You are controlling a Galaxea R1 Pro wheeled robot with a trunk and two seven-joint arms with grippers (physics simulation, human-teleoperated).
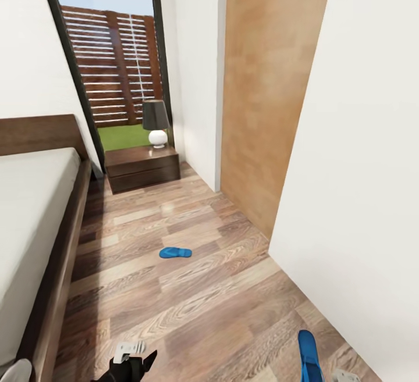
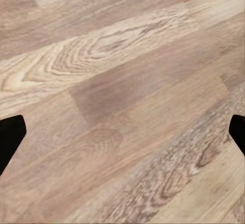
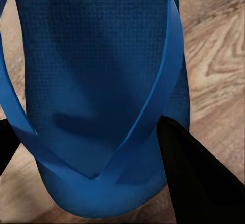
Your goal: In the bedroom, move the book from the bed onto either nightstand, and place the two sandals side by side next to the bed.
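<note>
While the right gripper (image 3: 97, 147) closes its dark fingers (image 3: 194, 173) on either side of a blue sandal (image 3: 97, 81), pinching it at the strap end, the sole fills the right wrist view with plank floor (image 3: 219, 55) beyond it. Head view places this held sandal (image 1: 309, 356) at 5 o'clock, low over the wood floor (image 1: 192, 300) beside the white wall (image 1: 361, 196). Left gripper (image 2: 122, 137) stands spread, its two black fingertips (image 2: 10, 137) wide apart over bare planks; head view shows it (image 1: 132, 366) at 7 o'clock near the bed frame. Second sandal (image 1: 175, 252) lies flat on the floor at centre, well apart from the first, between bed (image 1: 29, 225) and wall. Nightstand (image 1: 141, 167) sits at 9 o'clock, carrying a dark-shaded lamp (image 1: 156, 123), with the window (image 1: 110, 62) behind. Book not located
</note>
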